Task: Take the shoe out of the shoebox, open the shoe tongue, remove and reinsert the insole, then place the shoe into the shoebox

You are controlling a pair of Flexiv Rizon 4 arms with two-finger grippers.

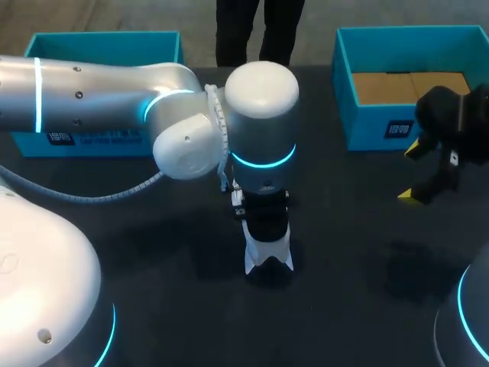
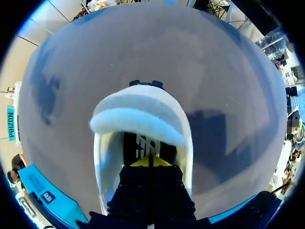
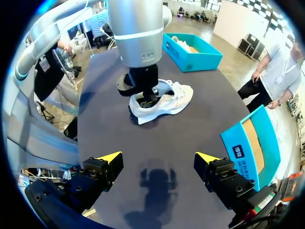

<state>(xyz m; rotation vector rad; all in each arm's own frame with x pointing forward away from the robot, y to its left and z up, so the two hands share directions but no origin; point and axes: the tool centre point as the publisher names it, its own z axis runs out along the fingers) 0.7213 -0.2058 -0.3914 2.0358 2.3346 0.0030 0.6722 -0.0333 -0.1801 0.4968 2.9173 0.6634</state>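
Shoe (image 3: 171, 101) stands on table (image 1: 359, 252) outside both boxes (image 1: 341, 92), light and soft-sided I judge, best held at its firmer heel rim, with left gripper (image 2: 150, 162) closed down inside its opening and right gripper (image 3: 158, 157) wide open, well apart.

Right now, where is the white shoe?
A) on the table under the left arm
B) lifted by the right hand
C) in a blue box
A: the shoe lies on the table with the left hand down inside it; the right hand is open and empty.
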